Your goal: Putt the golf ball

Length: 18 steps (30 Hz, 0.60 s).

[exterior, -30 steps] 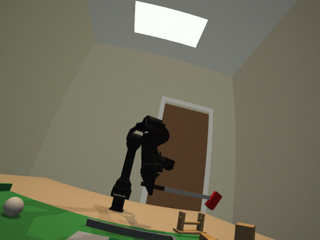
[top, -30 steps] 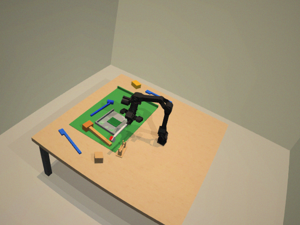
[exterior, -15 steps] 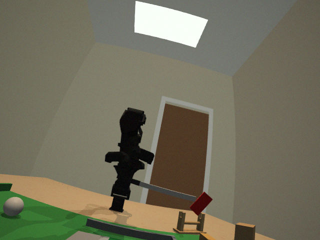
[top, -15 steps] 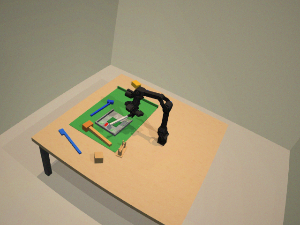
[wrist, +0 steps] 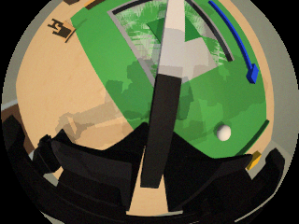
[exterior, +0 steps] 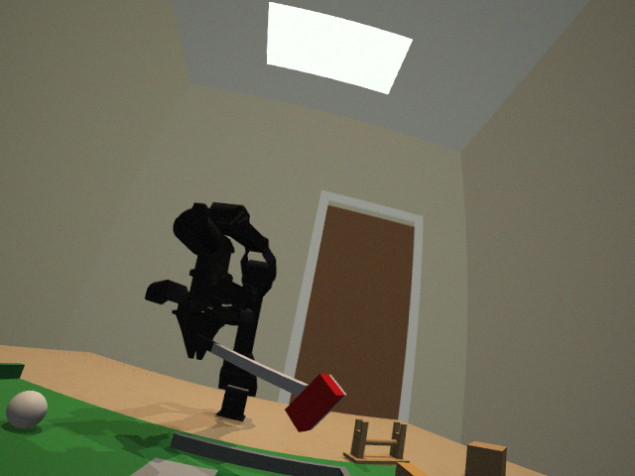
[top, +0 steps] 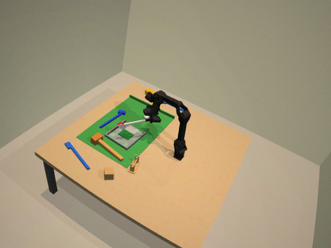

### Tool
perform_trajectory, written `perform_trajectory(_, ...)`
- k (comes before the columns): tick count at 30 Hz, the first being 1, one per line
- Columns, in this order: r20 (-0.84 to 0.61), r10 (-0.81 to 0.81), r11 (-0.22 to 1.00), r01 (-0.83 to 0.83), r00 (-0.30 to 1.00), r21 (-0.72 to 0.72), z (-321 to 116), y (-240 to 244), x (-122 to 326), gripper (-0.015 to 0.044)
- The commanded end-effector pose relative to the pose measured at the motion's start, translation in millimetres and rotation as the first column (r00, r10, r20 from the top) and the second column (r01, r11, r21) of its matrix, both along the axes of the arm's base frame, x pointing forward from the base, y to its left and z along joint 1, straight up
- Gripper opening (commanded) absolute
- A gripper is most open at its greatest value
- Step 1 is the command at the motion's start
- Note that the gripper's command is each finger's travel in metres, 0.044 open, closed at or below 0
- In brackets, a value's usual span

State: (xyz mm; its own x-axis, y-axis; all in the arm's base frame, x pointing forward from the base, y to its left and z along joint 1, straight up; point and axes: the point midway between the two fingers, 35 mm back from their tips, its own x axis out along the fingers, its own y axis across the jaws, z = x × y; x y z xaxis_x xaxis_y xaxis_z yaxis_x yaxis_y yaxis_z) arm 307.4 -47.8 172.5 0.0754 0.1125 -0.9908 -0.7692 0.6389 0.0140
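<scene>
My gripper [top: 149, 120] [exterior: 194, 356] [wrist: 153, 127] is shut on the dark grip of the red putter [top: 136, 122] [exterior: 256, 367] [wrist: 163, 117]. The putter is held in the air, its pale shaft slanting down to the red head, which is out of the wrist view. The white golf ball [top: 146, 117] [exterior: 26, 409] [wrist: 223, 133] rests on the green mat [top: 133, 106] [wrist: 93, 51], to the right of the fingers in the wrist view. The pale ramp [wrist: 196, 65] leads to the raised green [top: 126, 134] [wrist: 192, 33], inside a grey border. The shaft partly covers both in the wrist view.
A blue club [top: 112, 120] [wrist: 240, 39] and an orange mallet [top: 110, 150] lie on the mat. Another blue club [top: 78, 157], a wooden cube [top: 108, 173] [exterior: 485, 461] and a wooden stand [top: 132, 166] [exterior: 358, 442] are nearby. A yellow block [top: 149, 91] [wrist: 254, 161] is behind the mat.
</scene>
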Motion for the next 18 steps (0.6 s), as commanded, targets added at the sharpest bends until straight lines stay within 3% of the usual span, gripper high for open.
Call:
perform_trajectory(1,-0.004,-0.114,0.993,0.114,0.993,-0.013,3,-28,-1,0.0)
perform_trajectory(18,-0.029,-0.498,0.866,0.496,0.867,-0.06,9,-126,-34,0.0)
